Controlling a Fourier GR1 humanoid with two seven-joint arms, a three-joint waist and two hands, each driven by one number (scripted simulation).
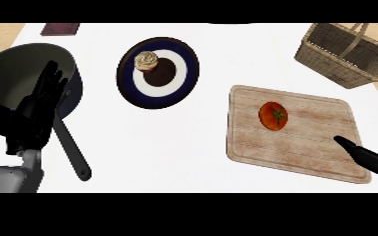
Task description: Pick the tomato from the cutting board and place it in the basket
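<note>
Only one fingertip of the right hand shows, over the cutting board; whether it is open I cannot tell. The tomato lies on the board, untouched. The wicker basket is cut off at the right edge. The left hand rests open over a frying pan.

Black-fingered left hand on a grey forearm; right hand apparently black too.

One tomato, one cutting board, one basket, one plate (cupcake aboard), one pan.
</note>
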